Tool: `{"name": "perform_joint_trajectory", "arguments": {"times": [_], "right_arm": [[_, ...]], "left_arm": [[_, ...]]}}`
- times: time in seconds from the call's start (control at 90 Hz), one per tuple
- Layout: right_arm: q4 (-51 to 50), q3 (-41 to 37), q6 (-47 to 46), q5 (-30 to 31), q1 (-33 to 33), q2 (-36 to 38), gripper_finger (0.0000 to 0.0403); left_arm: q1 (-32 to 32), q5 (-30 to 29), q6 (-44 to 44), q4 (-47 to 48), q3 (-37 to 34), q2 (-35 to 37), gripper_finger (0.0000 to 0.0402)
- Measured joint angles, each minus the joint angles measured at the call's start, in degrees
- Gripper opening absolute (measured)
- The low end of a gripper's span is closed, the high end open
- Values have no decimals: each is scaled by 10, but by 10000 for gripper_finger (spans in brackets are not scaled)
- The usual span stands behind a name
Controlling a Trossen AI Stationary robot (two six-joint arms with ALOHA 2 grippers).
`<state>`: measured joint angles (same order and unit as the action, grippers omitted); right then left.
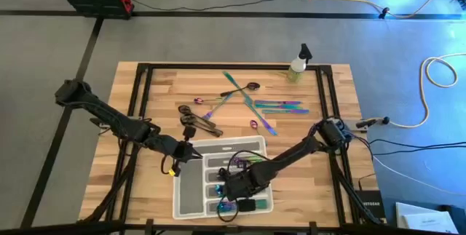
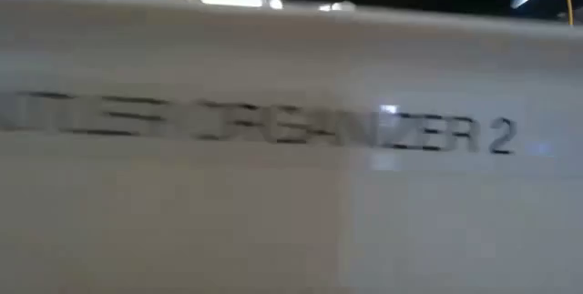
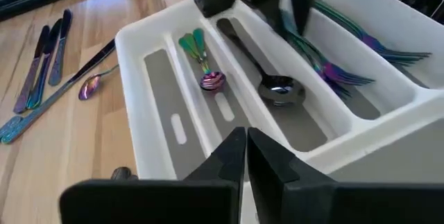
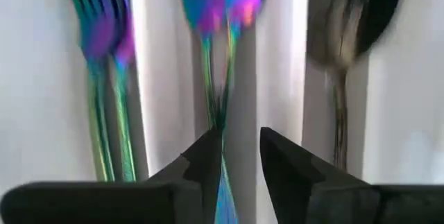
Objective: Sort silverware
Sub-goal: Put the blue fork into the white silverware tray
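Observation:
A white compartment tray sits at the table's near middle. It holds iridescent forks, a dark spoon and a small iridescent spoon. More silverware lies loose on the wood beyond the tray. My right gripper hangs open over the fork compartment, pointing down, and one fork's handle runs up between its fingers. My left gripper is shut at the tray's far left corner. My left gripper's shut fingertips stand over the tray's end wall; I cannot tell whether they touch it. My right gripper's fingers come from above on either side of the fork's handle, which runs close by one finger; whether it touches I cannot tell.
A small spray bottle stands at the table's far right. Dark pieces lie left of the middle, just beyond the tray. The tray's lettered wall fills the low view. Black frame bars run along the table's edges.

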<state>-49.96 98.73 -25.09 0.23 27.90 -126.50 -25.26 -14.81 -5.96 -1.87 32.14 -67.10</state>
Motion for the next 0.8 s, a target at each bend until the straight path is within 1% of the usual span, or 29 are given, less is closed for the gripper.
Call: {"name": "perform_joint_trajectory", "arguments": {"times": [0.056,0.133,0.433,0.489,0.656,0.8], "right_arm": [[-25,-1,11,0,0,0,85],[-33,-1,27,0,-1,0,85],[-8,-1,69,6,5,0,85],[7,-1,68,8,7,0,85],[23,1,18,1,11,0,85],[34,2,10,13,18,0,85]], "left_arm": [[0,0,0,0,0,0,0],[0,0,-1,0,0,0,0],[0,0,-2,0,0,0,0],[0,0,-2,0,0,0,0],[0,0,-2,1,0,0,0],[0,0,-2,2,0,0,0]]}}
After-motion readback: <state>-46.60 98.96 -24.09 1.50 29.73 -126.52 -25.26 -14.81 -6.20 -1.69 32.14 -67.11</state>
